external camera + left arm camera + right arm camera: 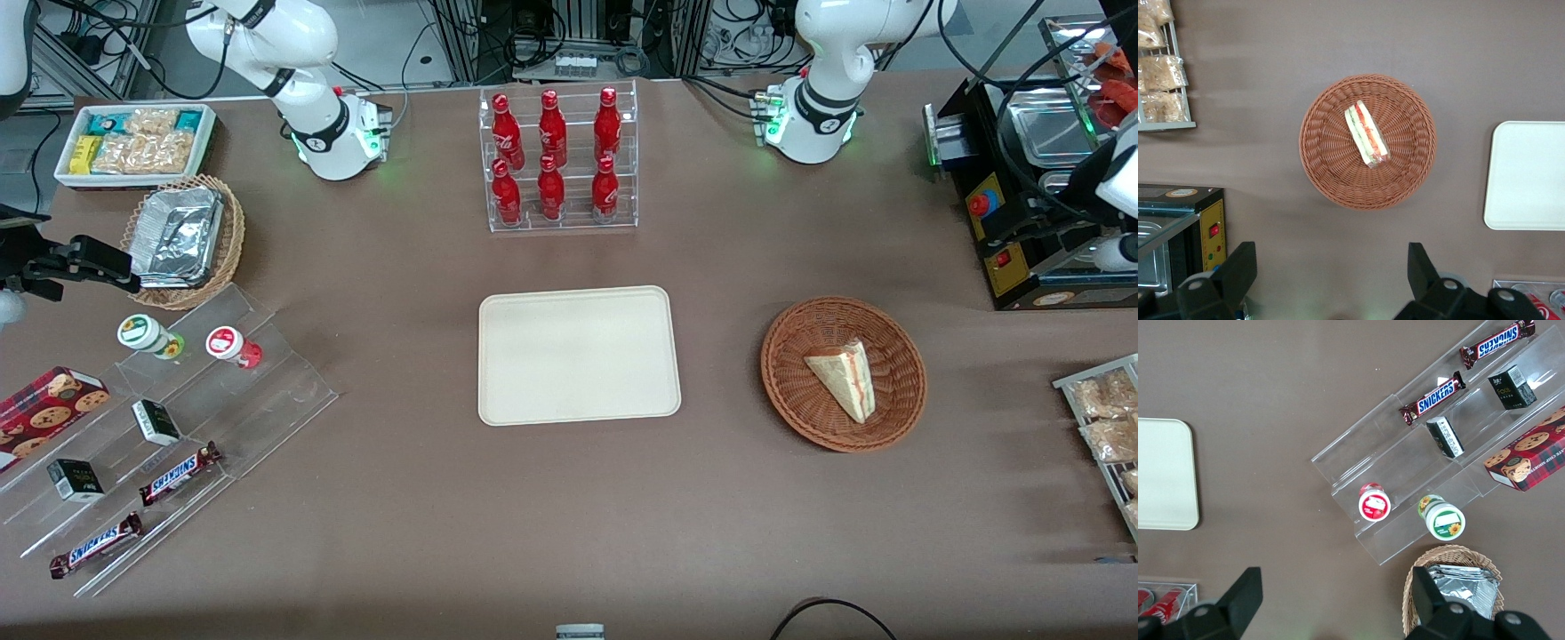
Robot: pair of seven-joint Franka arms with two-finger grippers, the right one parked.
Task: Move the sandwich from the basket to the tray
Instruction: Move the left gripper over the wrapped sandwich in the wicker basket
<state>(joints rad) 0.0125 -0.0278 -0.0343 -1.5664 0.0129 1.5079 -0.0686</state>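
Beneath open end effector [1331, 280]: basketed sandwich [1367, 134]

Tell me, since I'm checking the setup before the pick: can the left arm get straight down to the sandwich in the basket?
Probably yes. The sandwich lies uncovered in the basket, alone. The left gripper hangs above the basket, jaws open, nothing between them.

light: bright, even, overhead | shadows: soft, faint beside basket [843, 373] | glare: foil trays [178, 236], bottles [551, 156] | focus: sharp; gripper [1331, 280] fingers slightly soft
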